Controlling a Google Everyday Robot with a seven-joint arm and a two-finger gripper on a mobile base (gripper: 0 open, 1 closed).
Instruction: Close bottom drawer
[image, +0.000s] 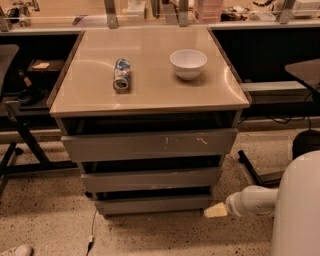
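Note:
The bottom drawer (152, 204) is the lowest, narrowest grey front of the three under the beige tabletop (150, 90). Its front sits about in line with the cabinet base, a dark gap above it. My gripper (216, 210) is low by the floor, just right of the drawer's right end, its pale tip pointing left at it. The white arm (255, 201) runs back to the right into my white body (297, 210).
Above are the middle grey front (150, 179) and the taller top front (149, 145) with pale scratches. A tipped can (121, 75) and a white bowl (188, 63) sit on the top. A chair base (20, 145) stands left, a cable (92, 235) lies on the speckled floor.

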